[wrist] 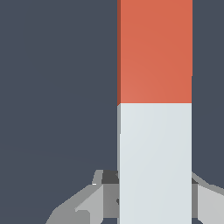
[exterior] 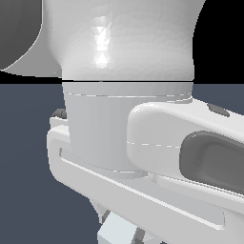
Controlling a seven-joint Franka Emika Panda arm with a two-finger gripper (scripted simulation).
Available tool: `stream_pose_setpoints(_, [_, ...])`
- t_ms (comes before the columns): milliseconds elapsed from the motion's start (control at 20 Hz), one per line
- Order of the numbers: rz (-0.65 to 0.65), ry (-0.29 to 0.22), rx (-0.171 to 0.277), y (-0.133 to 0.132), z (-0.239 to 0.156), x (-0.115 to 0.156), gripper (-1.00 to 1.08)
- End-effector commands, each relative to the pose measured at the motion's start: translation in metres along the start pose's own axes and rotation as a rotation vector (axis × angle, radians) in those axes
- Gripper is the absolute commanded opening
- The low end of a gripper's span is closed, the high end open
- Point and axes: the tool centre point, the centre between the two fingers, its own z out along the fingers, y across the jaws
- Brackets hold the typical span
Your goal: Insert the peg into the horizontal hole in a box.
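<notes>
**Operator:** Gripper (wrist: pixel 155 197) first — what can you tell me?

**Observer:** Your fingers (wrist: pixel 83 203) show in the wrist view as grey-white blocks on either side of the peg (wrist: pixel 155 109), pressed against its pale end. So the gripper is clamped on the peg, holding it by the grey-white half.

**Operator:** And how does the peg sit in that hold?

**Observer:** It runs straight out from between the fingers. The pale half is nearest the gripper, and the orange-red half lies beyond it, farthest from the fingers. The colour change is a clean line across the bar.

**Operator:** Do you see the box or its hole?

**Observer:** You won't find either in these views. Past the peg there is only the flat dark blue-grey floor (wrist: pixel 52 87).

**Operator:** What does the exterior view give you?

**Observer:** Mostly the arm (exterior: pixel 128 52) itself, very close to the camera; its white links fill the picture. Below the hand body a small pale block (exterior: pixel 116 231) peeks out at the lower edge. You cannot tell from that view whether it is the peg or a finger.
</notes>
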Motion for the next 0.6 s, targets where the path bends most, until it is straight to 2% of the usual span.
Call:
stream_pose_setpoints(0, [-0.068,0.0,-0.002,0.009,-0.006,0.032,-1.0])
stream_pose_setpoints(550, [-0.363,0.0,-0.003,0.021,-0.03,0.175,-1.0])
